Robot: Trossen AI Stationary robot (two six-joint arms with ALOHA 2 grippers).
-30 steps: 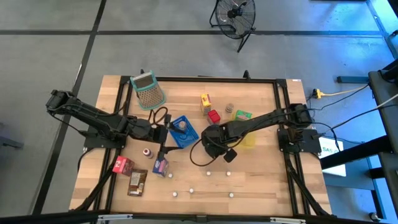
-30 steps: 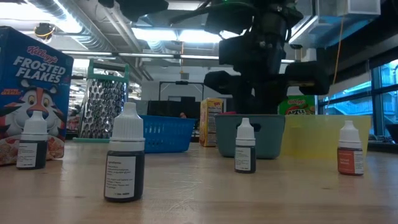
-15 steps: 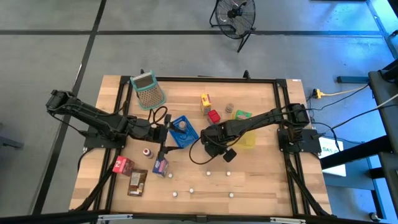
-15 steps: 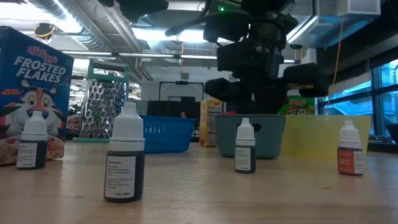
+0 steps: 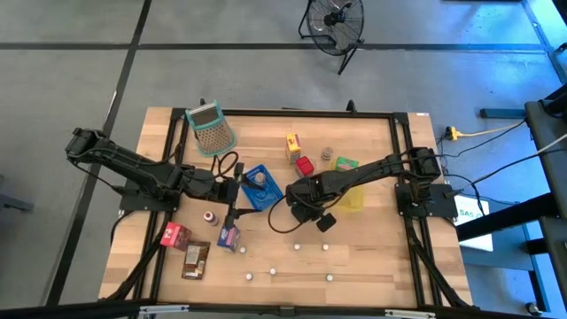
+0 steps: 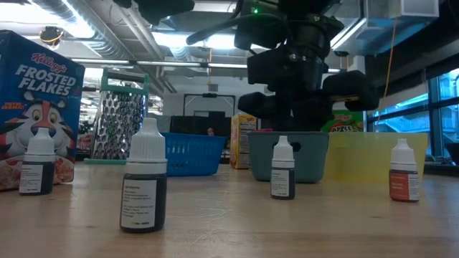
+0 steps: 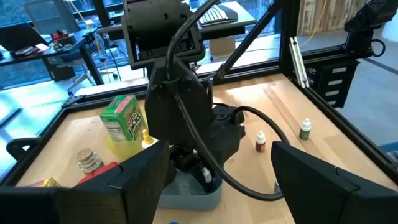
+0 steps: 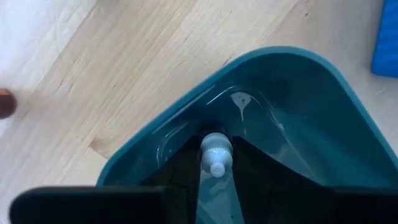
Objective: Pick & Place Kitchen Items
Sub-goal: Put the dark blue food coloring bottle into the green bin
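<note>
**Desk:** What's closest to the low camera?

**Me:** A row of little dropper bottles standing upright on the bench. The dark bottle is nearest. The small left bottle stands just in front of the Frosted Flakes box, the middle bottle in front of the teal tray, and the orange bottle in front of the yellow tray. They're well apart from each other.

**Desk:** And the right arm?

**Me:** My right gripper hangs over the teal tray, near the bench's middle. From its wrist camera I see its fingers closed on either side of a white-capped bottle. That bottle is down inside the tray, cap pointing up. I can't tell whether it touches the tray floor.

**Desk:** Left arm?

**Me:** My left gripper waits beside the blue basket, facing the right arm. Its fingers are spread wide with nothing between them.

**Desk:** Farther back?

**Me:** A metal grater stands behind the basket on the left. Behind the trays are a yellow box and a green carton, partly hidden by the arm.
</note>
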